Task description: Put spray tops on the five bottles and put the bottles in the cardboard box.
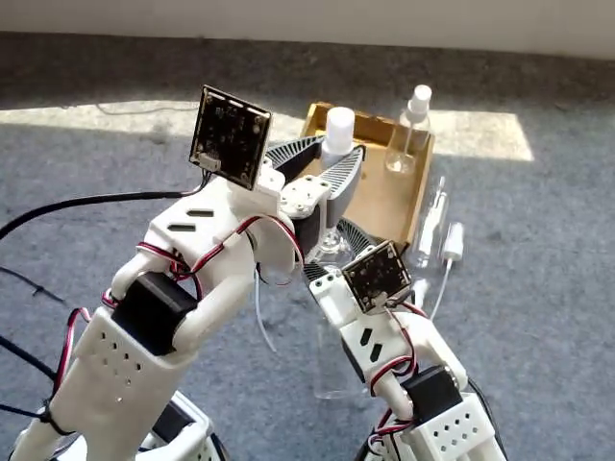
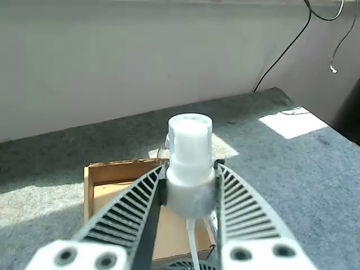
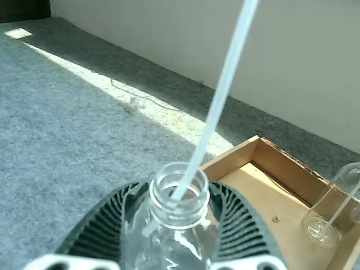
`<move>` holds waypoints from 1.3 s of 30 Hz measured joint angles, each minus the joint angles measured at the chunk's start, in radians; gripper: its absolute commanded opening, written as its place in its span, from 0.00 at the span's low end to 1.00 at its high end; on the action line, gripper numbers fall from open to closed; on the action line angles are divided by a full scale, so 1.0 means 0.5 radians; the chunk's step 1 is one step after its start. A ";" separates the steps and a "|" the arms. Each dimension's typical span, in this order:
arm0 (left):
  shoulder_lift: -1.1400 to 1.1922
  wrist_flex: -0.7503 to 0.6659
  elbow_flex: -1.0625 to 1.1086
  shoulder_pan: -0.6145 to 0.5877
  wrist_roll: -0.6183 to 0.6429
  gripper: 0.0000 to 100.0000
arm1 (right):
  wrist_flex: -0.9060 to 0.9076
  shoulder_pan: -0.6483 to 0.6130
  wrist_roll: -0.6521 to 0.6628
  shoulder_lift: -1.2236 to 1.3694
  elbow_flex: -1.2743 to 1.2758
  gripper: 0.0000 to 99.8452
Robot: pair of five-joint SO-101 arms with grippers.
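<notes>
The grey counter [image 1: 538, 288] carried the cardboard box [image 1: 380, 202], with one capped bottle [image 1: 408, 139] standing in its far corner. The right end effector [image 3: 180, 191] gripped an open clear bottle [image 3: 169, 242] beside the box. The left end effector [image 2: 191, 171] clamped a white spray top [image 2: 190, 143] above it, and the dip tube [image 3: 219, 101] entered the neck.

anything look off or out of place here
Nothing looks spilled or broken. One bottle lies on its side on the carpet beside the cardboard box, with a loose spray top next to it.
</notes>
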 measured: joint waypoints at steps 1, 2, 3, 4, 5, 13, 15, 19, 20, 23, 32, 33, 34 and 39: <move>0.000 0.000 0.012 -0.021 0.000 0.01 | 0.000 0.000 0.000 -0.006 0.000 0.00; 0.000 0.000 0.031 -0.034 0.000 0.01 | 0.000 0.000 0.000 -0.006 0.000 0.00; 0.000 -0.006 0.046 -0.046 0.000 0.01 | 0.000 0.000 0.000 -0.006 0.000 0.00; 0.000 -0.015 0.058 -0.052 0.000 0.01 | 0.000 0.000 0.000 -0.006 0.000 0.00; 0.000 -0.021 0.074 -0.055 0.000 0.01 | 0.000 0.000 0.000 -0.006 0.000 0.00; -0.077 -0.028 0.325 -0.049 -0.015 0.01 | 0.000 0.034 0.000 -0.006 0.000 0.00; -0.178 -0.037 0.451 -0.043 -0.104 0.01 | 0.025 0.083 0.000 -0.006 0.003 0.00; -0.399 -0.058 0.651 0.040 -0.276 0.09 | 0.172 0.104 0.000 -0.006 0.003 0.00; -0.417 -0.061 0.681 0.055 -0.295 0.12 | 0.193 0.104 0.000 -0.006 0.003 0.00; -0.427 -0.061 0.740 0.080 -0.310 0.15 | 0.242 0.092 0.000 -0.006 0.000 0.00; -0.387 -0.061 0.783 0.080 -0.328 0.15 | 0.396 0.092 -0.129 -0.006 -0.061 0.00; -0.387 -0.061 0.783 0.083 -0.328 0.15 | 0.396 0.092 -0.135 -0.006 -0.061 0.00; -0.387 -0.061 0.783 0.083 -0.328 0.15 | 0.396 0.092 -0.135 -0.006 -0.061 0.00; -0.390 -0.058 0.706 0.021 -0.328 0.15 | 0.396 0.092 -0.135 -0.006 -0.061 0.00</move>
